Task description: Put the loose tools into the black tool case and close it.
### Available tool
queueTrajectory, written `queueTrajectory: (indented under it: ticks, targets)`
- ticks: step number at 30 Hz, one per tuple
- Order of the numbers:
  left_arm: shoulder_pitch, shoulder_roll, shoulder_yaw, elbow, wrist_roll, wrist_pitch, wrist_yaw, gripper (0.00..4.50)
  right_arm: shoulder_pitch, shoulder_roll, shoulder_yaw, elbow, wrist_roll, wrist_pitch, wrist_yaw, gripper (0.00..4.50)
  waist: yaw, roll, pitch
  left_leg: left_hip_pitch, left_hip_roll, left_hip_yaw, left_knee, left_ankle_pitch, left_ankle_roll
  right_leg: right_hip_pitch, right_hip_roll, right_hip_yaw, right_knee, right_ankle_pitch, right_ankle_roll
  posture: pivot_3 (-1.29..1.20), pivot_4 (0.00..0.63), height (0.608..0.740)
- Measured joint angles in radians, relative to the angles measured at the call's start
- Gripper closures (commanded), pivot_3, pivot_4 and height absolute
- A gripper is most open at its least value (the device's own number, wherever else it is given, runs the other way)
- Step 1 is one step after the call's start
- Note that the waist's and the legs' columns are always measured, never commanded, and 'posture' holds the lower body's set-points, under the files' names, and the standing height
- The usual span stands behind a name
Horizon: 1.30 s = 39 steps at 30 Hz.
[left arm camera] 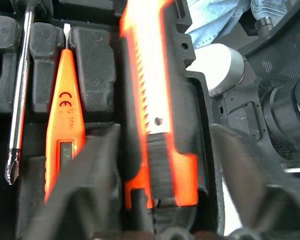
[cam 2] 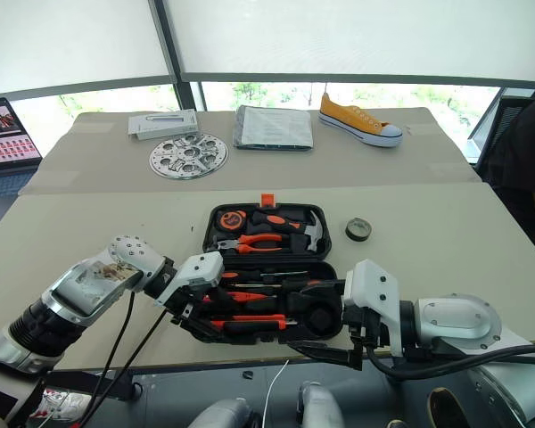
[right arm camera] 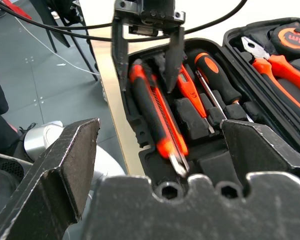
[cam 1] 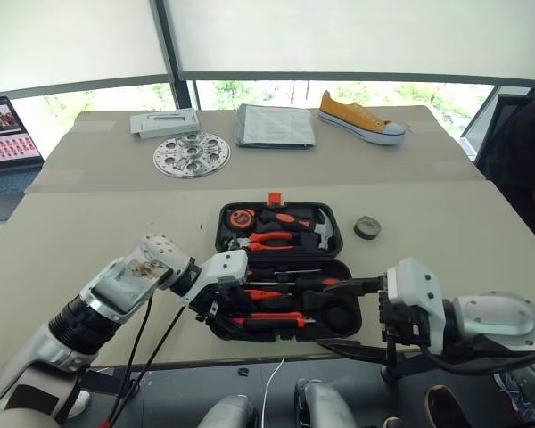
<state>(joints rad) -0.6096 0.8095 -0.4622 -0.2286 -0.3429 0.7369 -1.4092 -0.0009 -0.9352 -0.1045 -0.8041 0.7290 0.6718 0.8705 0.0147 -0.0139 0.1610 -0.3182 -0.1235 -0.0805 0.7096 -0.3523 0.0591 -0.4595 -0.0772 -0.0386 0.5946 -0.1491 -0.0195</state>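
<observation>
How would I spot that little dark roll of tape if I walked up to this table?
Find the open black tool case near the table's front edge. Just off its hinged lid, on the right, the tape roll lies alone on the bare tabletop. It is the one small dark ring outside the case.

Left gripper fingers parted, pointing down, right gripper fingers spread wide

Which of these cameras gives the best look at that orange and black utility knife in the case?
The right wrist view: it shows the whole utility knife lying in its recess at the tool case's front edge, between the left end effector's open fingers. The left wrist view shows it very close but partly. The head views show it small, partly behind that end effector.
</observation>
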Motion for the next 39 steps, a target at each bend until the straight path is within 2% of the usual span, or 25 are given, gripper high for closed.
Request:
queueTrajectory:
  ticks: [6, 9, 19, 28, 33, 38, 39]
  targets:
    - [0.000, 0.002, 0.076, -0.032, -0.056, 0.007, -0.001, 0.07, 0.001, 0.000, 0.000, 0.000, 0.000, 0.000, 0.003, 0.00, 0.000, 0.000, 0.000, 0.000, 0.000, 0.000, 0.000, 0.000, 0.000, 0.000, 0.000, 0.000, 0.000, 0.000, 0.000, 0.00, 0.150, 0.740]
    - [0.001, 0.001, 0.090, -0.033, -0.054, -0.009, 0.011, 0.79, 0.001, 0.000, 0.000, 0.001, -0.001, -0.001, 0.005, 0.00, 0.000, 0.000, 0.000, 0.000, 0.000, 0.000, 0.000, 0.000, 0.000, 0.000, 0.000, 0.000, 0.000, 0.000, 0.000, 0.00, 0.150, 0.740]
    - [0.036, 0.008, 0.074, -0.019, -0.002, -0.123, 0.002, 4.44, -0.023, 0.000, 0.005, 0.012, -0.005, -0.001, 0.015, 0.00, 0.001, 0.000, 0.000, 0.000, 0.000, 0.000, 0.001, 0.000, 0.000, 0.000, 0.000, 0.000, 0.000, 0.000, 0.000, 0.00, 0.150, 0.740]
    - [0.079, 0.028, 0.010, -0.029, 0.100, -0.229, -0.009, 4.44, -0.034, 0.011, 0.012, 0.025, -0.007, -0.001, 0.004, 0.00, 0.001, 0.000, 0.000, 0.000, 0.000, 0.000, 0.001, 0.000, 0.000, 0.001, 0.000, 0.000, 0.000, 0.000, 0.000, 0.00, 0.150, 0.740]
    - [0.083, 0.024, -0.008, -0.017, 0.164, -0.358, -0.005, 4.44, -0.034, 0.011, 0.012, 0.025, -0.006, -0.001, 0.001, 0.00, 0.003, 0.001, -0.001, 0.002, 0.000, 0.000, 0.001, 0.000, 0.000, 0.002, 0.000, 0.000, 0.000, 0.000, 0.000, 0.00, 0.150, 0.740]
    - [0.084, 0.003, -0.001, 0.002, 0.162, -0.354, -0.004, 4.44, -0.032, 0.011, 0.012, 0.025, 0.000, -0.001, -0.002, 0.00, 0.015, 0.002, -0.002, 0.002, 0.000, 0.000, 0.001, 0.000, 0.002, 0.003, 0.000, 0.001, 0.000, 0.000, 0.002, 0.00, 0.150, 0.740]
    - [0.087, 0.002, 0.008, 0.001, 0.147, -0.334, -0.004, 4.20, -0.030, 0.011, 0.012, 0.025, 0.000, -0.001, -0.002, 0.00, 0.015, 0.001, -0.002, 0.002, 0.000, 0.000, 0.001, 0.000, 0.002, 0.003, 0.000, 0.001, 0.000, 0.000, 0.002, 0.00, 0.150, 0.740]
